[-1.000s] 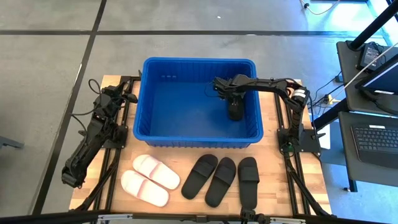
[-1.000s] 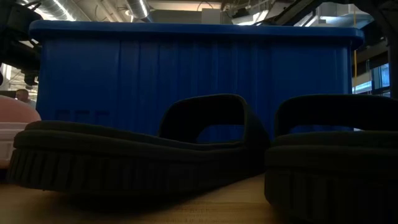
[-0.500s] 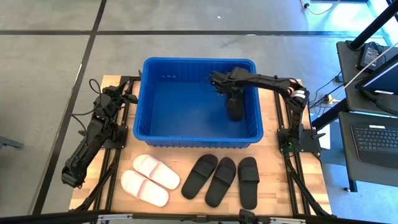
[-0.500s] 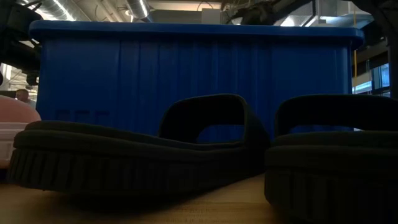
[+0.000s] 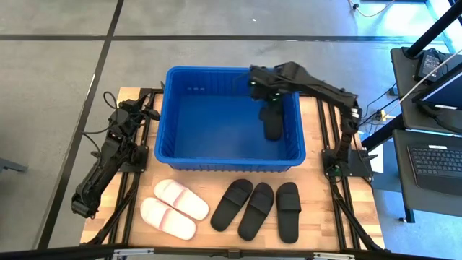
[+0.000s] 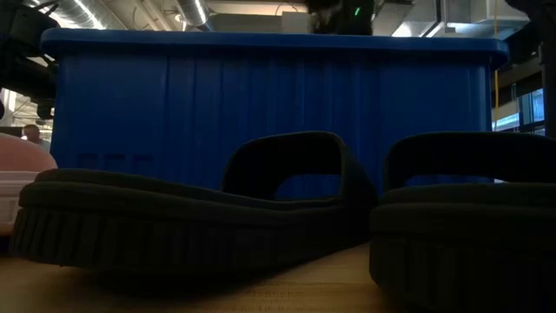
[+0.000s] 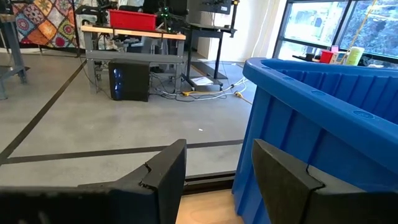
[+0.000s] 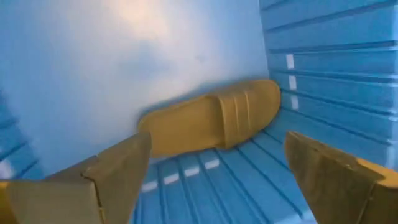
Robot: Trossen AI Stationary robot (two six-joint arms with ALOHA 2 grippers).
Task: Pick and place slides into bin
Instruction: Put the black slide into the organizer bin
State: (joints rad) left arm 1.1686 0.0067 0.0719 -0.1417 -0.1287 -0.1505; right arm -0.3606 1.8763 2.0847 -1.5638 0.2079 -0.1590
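The blue bin point(image 5: 180, 115) stands at the table's far middle. One black slide point(image 5: 272, 121) lies sole down on the bin's floor by its right wall; it also shows in the right wrist view point(image 8: 211, 124). My right gripper point(image 5: 261, 85) is open and empty above the bin's far right part, over that slide point(image 8: 211, 180). Three black slides point(image 5: 256, 210) and two white slides point(image 5: 173, 208) lie sole down on the table in front of the bin. My left gripper point(image 7: 217, 168) is open and empty, at rest by the bin's left wall point(image 7: 323, 93).
The left arm point(image 5: 108, 159) lies along the table's left edge. In the low view two black slides point(image 6: 191, 217) point(image 6: 469, 217) fill the foreground before the bin's near wall point(image 6: 261, 96). A desk with a keyboard point(image 5: 437, 159) stands right of the table.
My right gripper has gone up and toward the table's far edge, away from the black slide in the bin. It now shows above the bin's rim in the low view. The slide stays on the bin's floor.
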